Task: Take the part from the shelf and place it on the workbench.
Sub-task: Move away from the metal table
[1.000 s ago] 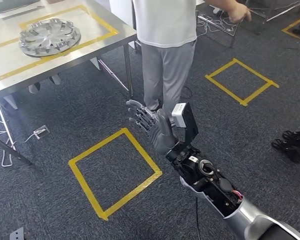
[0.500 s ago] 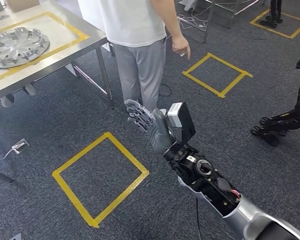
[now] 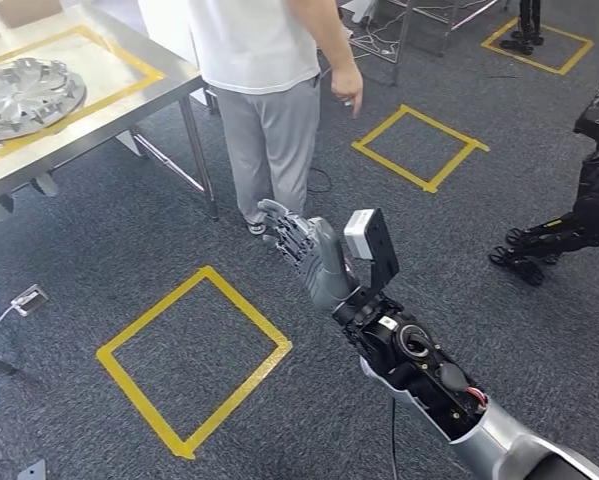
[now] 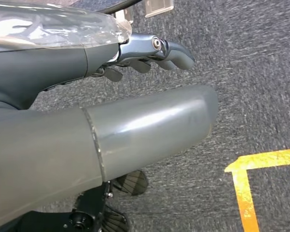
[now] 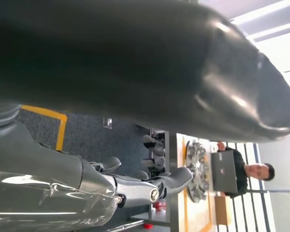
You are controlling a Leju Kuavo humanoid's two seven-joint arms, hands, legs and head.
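Right hand (image 3: 305,250) released, fingers spread, holding nothing; left hand (image 4: 99,140) likewise; part (image 3: 26,92) lies on workbench (image 3: 122,95); no legible writing

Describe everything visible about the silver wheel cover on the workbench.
The wheel cover is a round, silver, metallic-looking disc with spokes radiating from a central hub and cut-outs between them. It lies flat on the steel workbench, inside the yellow tape outline, cut off by the picture's left edge. Nothing touches it but the tabletop. In the right wrist view it shows at a slant, as a narrowed oval.
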